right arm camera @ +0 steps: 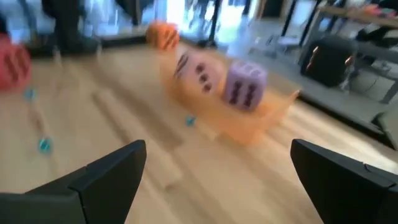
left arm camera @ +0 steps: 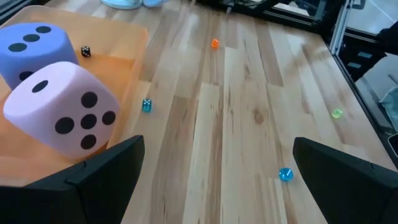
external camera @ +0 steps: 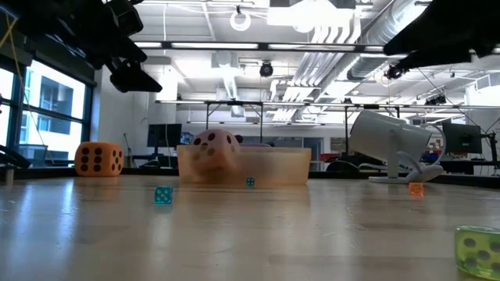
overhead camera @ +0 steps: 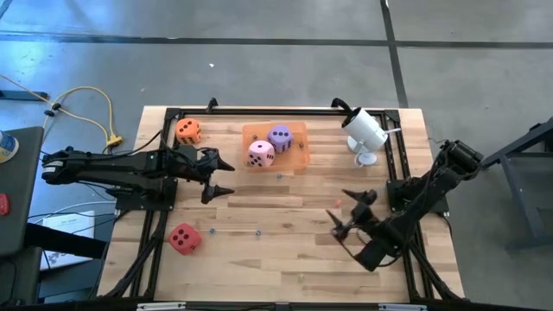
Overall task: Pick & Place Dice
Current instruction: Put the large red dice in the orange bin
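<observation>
Two dice in the tray, two loose — both left of centre, nearer the left gripper.

In the high view, pink die [overhead camera: 261,153] and purple die [overhead camera: 279,136] inside the translucent orange tray [overhead camera: 298,154] at upper centre; orange die [overhead camera: 188,130] on bare wood at upper left, just above and behind the left gripper [overhead camera: 223,176]; red die [overhead camera: 184,237] at lower left, well below that gripper and well apart from the right gripper [overhead camera: 354,213] at lower right. Fingers spread wide on both, nothing held. Being cubes, no long axis to line up with. Likely next pick a loose die — orange closest to the left arm. Pale wooden table [overhead camera: 276,259] dotted with tiny coloured dice; white camera [overhead camera: 366,131] upper right; open workshop hall beyond in the low view.
</observation>
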Robot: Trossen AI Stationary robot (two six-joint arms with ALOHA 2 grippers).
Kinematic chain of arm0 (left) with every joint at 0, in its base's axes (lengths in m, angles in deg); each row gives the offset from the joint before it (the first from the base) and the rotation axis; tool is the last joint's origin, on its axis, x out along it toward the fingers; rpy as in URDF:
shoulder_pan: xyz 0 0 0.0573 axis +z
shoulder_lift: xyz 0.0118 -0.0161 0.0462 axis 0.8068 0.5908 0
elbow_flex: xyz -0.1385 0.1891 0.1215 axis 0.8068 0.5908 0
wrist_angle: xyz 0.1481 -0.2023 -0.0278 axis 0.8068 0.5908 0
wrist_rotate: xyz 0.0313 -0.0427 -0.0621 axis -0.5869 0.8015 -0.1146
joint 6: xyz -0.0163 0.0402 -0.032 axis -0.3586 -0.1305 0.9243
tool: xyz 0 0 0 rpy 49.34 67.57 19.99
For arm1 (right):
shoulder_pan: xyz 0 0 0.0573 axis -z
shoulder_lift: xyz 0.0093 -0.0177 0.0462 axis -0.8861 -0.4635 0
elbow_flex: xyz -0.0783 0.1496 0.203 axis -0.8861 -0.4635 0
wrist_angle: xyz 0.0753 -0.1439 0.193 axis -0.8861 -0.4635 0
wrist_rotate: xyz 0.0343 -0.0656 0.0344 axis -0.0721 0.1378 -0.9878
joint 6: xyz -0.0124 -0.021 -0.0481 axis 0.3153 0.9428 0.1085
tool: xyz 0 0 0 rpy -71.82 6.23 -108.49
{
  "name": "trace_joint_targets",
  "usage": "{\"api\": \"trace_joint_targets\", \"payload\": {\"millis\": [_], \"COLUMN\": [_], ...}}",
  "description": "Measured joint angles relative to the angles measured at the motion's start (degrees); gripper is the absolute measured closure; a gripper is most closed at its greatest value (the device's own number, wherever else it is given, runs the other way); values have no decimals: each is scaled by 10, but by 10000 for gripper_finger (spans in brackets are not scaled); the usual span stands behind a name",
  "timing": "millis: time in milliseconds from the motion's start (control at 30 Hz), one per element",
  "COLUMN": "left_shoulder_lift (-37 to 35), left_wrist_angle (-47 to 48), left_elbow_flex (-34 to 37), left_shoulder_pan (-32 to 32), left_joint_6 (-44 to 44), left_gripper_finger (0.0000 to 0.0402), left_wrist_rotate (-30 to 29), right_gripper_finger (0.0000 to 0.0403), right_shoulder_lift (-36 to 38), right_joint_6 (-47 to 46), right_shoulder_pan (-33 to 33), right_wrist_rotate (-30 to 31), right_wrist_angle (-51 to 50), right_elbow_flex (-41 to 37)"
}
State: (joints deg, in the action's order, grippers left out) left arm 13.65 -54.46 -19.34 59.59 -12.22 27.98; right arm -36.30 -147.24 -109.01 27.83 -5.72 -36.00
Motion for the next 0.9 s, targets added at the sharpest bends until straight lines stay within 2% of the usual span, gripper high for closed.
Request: {"api": "trace_joint_targets", "payload": {"millis": [133, 200, 300, 433, 533, 633, 733, 900], "left_shoulder_lift": [0, 0, 0, 0, 0, 0, 0, 0], "left_wrist_angle": [-4, -4, -4, -4, -4, -5, -6, -10], "left_elbow_flex": [0, 0, 0, 0, 0, 0, 0, 0], "left_shoulder_pan": [0, 0, 0, 0, 0, 0, 0, 0], "left_joint_6": [0, 0, 0, 1, -1, 11, 26, 34], "left_gripper_finger": [2, 2, 2, 2, 2, 2, 2, 2], "left_wrist_rotate": [0, 0, 0, 0, 11, 19, 30, 54], "right_gripper_finger": [10, 10, 10, 10, 10, 10, 10, 10], "right_shoulder_lift": [0, 0, 0, 0, 0, 0, 0, 0], "right_joint_6": [259, 358, 485, 610, 666, 688, 681, 666], "right_shoulder_pan": [42, 64, 93, 123, 153, 187, 214, 223], "right_wrist_rotate": [-60, -96, -184, -321, -411, -439, -439, -458], "right_wrist_angle": [187, 274, 392, 568, 707, 801, 839, 842], "right_elbow_flex": [8, 8, -1, -60, -111, -153, -176, -184]}}
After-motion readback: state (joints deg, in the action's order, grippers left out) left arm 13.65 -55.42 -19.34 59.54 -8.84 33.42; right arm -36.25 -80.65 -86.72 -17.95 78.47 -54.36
